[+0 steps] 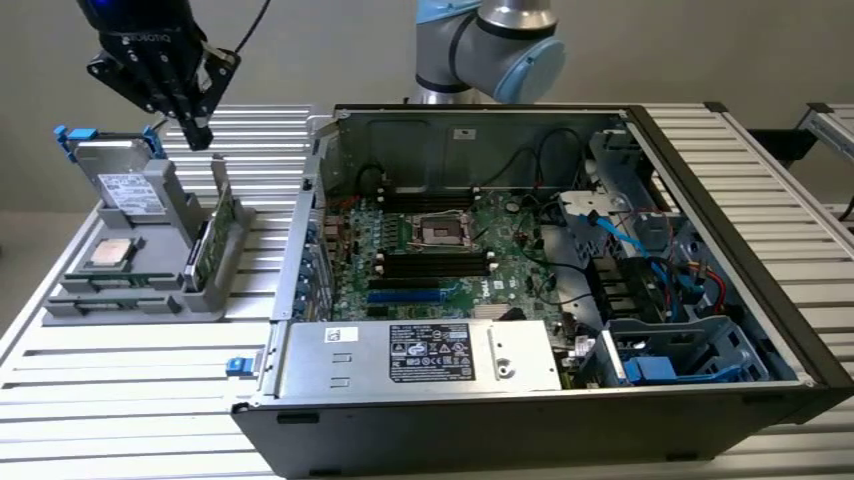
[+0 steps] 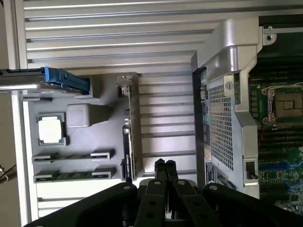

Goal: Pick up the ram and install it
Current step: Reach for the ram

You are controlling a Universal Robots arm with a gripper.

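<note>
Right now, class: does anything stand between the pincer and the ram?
Nothing visible does: the shut pincer hangs in the air near the upright green card, and the ram sticks lie uncovered in the grey holder.
</note>
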